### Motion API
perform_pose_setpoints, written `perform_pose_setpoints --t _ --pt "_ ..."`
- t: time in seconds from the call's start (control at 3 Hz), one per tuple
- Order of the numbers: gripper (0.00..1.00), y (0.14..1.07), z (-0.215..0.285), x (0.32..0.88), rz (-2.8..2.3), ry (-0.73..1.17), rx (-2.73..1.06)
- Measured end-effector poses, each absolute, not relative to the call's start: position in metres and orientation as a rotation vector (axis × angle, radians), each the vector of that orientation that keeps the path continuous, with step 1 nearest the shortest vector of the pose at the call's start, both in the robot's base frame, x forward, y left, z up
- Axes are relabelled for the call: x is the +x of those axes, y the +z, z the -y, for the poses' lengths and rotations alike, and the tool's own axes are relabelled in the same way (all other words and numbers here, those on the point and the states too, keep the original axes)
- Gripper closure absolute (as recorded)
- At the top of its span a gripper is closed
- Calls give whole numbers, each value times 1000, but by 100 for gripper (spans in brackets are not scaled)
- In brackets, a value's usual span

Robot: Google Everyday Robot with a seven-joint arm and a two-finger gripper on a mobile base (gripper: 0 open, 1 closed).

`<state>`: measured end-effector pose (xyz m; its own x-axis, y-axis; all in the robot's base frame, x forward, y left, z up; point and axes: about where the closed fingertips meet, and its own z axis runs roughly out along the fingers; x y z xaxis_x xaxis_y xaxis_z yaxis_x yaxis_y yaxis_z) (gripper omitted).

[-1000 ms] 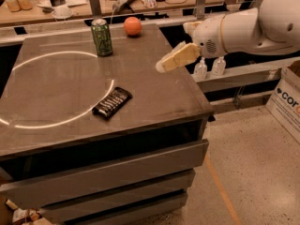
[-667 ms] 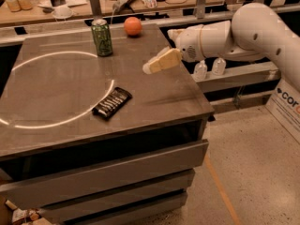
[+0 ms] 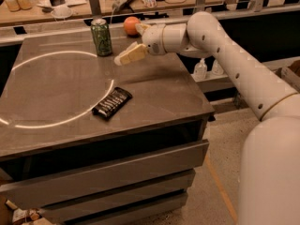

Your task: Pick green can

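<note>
Tall dark-green metal can (image 3: 101, 37): pale angular logo, wording illegible. Tool (image 3: 134, 42), released and empty, has advanced to just right of it.

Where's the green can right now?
Camera view, upper left: the green can stands near the table's far edge, the orange to its right, the gripper hovering just right of it.

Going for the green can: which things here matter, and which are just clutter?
Job: green can, upright at the back of the counter; gripper, open, hovering just right of it.
Lying about: orange behind the gripper; dark snack packet nearer the front.
</note>
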<state>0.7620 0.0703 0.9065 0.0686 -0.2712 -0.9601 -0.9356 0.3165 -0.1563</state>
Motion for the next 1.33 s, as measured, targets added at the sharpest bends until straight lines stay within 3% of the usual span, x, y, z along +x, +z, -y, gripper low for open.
perform_pose_setpoints --t 0.67,1.0,1.33 --pt "0 900 -134 804 -1411 816 -1182" --pt "15 895 -155 819 -1459 847 -1164" --pt "39 894 -167 824 -1468 877 -1175"
